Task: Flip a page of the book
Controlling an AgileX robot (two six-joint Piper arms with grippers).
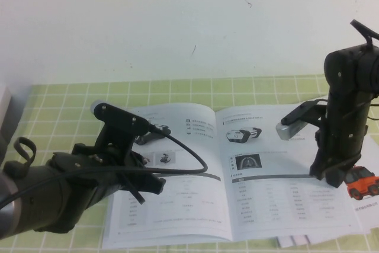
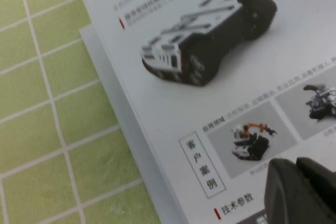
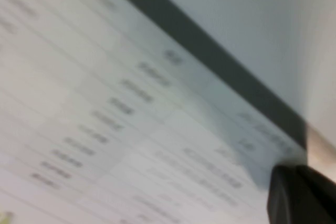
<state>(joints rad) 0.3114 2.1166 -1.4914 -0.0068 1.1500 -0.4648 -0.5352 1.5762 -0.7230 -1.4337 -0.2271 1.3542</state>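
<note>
Book lies open at table centre; right-hand page still flat. Right gripper is down at its 3 o'clock edge (fingers look pressed together, nothing pinched). Left gripper rests at 9 o'clock; fingers: cannot tell. Step: catching the edge. Next: lift, sweep toward 9 o'clock.
</note>
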